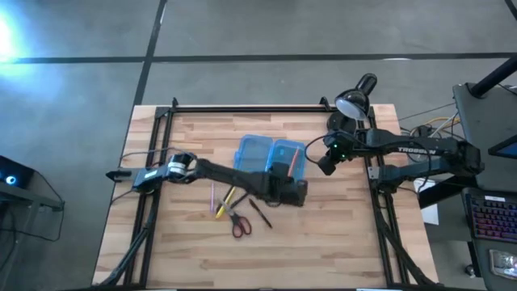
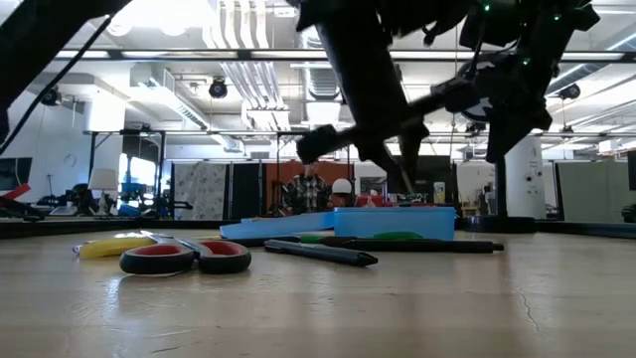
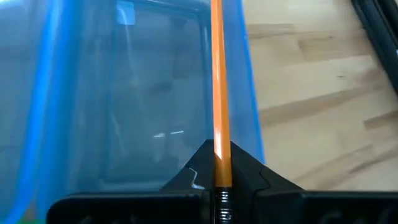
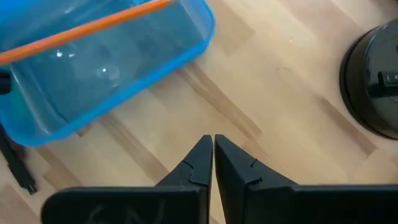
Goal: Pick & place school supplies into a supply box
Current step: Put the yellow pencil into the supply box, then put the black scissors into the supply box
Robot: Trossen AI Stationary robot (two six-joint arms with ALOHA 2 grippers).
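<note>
Pencil, orange [image 3: 217, 93], sits clamped between my left hand's [image 3: 217, 163] fingers, its shaft running out over the right half of the blue supply box [image 1: 270, 156], which lies open near the middle of the table [image 1: 202, 250]. In the right wrist view the same pencil crosses above that half at a slant without touching its floor, as far as I can judge.

To do this step well, I'd turn the wrist until the pencil lines up with the long side of the half, lower it until the whole length clears the rim, and only then let go, so it doesn't bridge the wall and roll out.

My right hand [image 4: 212, 155] waits just beside the box, fingers pressed together on nothing, near the black lamp [image 1: 355, 101].

On the table toward me remain the red-handled scissors [image 1: 240, 224], a yellow pen [image 1: 224, 202], a pink one [image 1: 212, 196] and a dark one [image 1: 260, 213].
</note>
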